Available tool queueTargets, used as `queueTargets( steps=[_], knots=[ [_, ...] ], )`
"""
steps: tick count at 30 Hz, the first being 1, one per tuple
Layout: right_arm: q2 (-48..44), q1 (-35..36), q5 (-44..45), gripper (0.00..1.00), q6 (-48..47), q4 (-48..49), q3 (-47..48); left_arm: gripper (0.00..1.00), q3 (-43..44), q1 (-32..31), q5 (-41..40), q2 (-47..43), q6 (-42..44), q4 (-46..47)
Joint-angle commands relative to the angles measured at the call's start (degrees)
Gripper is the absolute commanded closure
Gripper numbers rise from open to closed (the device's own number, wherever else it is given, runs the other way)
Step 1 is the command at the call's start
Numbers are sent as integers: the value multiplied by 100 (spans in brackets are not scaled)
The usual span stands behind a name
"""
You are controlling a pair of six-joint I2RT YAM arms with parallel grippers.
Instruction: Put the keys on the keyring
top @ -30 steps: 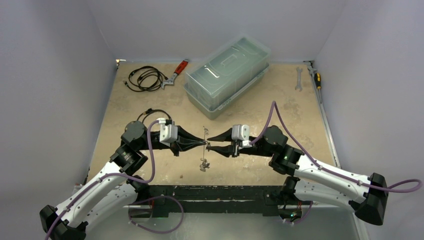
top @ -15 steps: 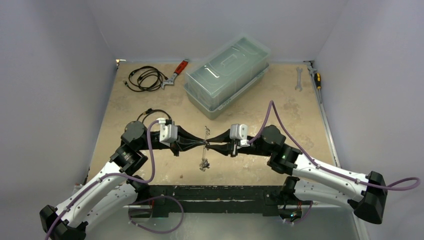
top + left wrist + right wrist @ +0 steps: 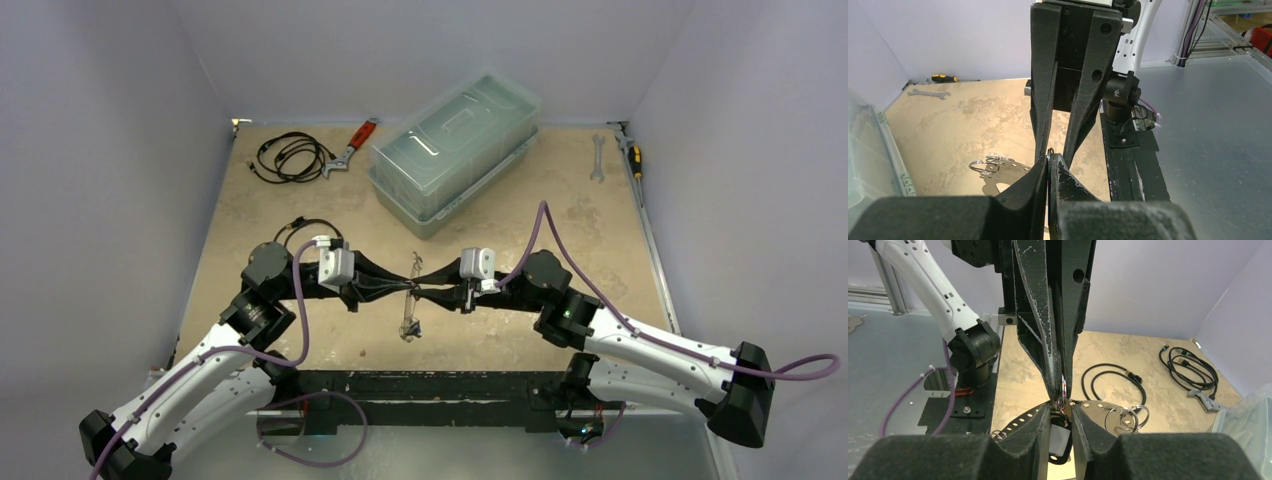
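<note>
Dangling from left tool (image 3: 409,291): keyring (image 3: 408,316)

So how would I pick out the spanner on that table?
Go to the far right corner of the table, right of the big clear box. Two tools lie there. The spanner is bare silver metal; the screwdriver beside it has a yellow-and-black handle.

Black-tagged key (image 3: 1058,442), mottled tan table (image 3: 600,240), red-handled tool (image 3: 352,147)
</note>
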Motion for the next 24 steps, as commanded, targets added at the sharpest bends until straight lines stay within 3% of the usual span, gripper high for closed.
queueTargets(
  steps=[1,6,12,20,24],
  knots=[
    [-9,-8,-82,77,41,201,198,100,47,30,124,-48,-43,357],
    [37,-10,-71,83,49,221,224,100,33,31,144,-35,-68,394],
    [122,-10,-62,100,49,234,276,100,34,30,137,-65,-53,378],
    [81,-10,-53,100,49,196,265,100,46,30,137,-75,-26,348],
    [79,-10,-45,80,50,190,271,100,38,27,137,-83,-25,348]
  ],
)
